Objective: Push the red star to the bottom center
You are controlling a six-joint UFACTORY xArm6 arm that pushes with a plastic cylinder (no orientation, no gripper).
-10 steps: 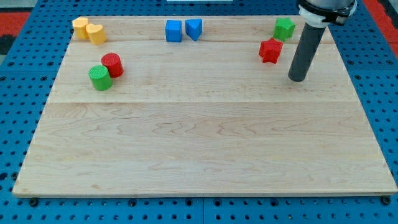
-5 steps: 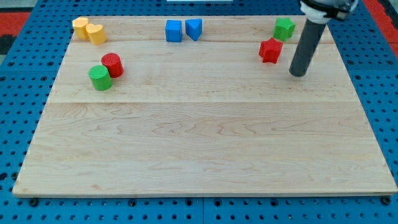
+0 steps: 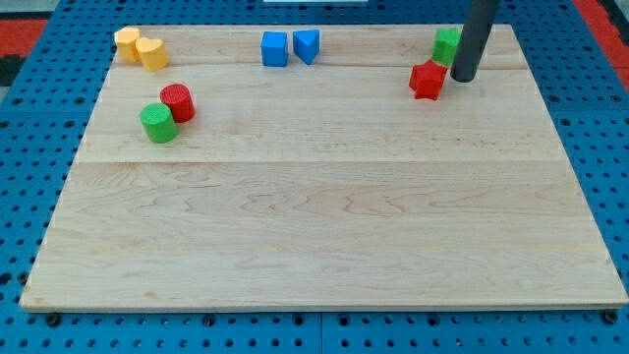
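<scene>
Tip of dark straight rod: resting on the pale wooden board, near its top right corner. No fingers or jaws on this rig, so there is nothing to be apart, together or clamped; the rod is touching nothing that can be confirmed.

Red star-shaped block: lying just beside my tip, on its left in the view, at about the same height. A thin gap seems to be showing between them, though contact cannot be ruled out.

Green block, shape unclear: sitting just above and left of my tip, partly hidden behind the rod, close to the red star's upper right.

Governing relation: the bottom centre of the board is lying well below and to the left of my tip, and the red star is sitting on that same side. Judgement: my tip is standing to the star's right rather than above it, so a push from here would be sending it mostly leftward; a start from the star's upper right would be needed.

Blue pair, yellow pair, red cylinder, green cylinder: all lying well apart, leftward.
</scene>
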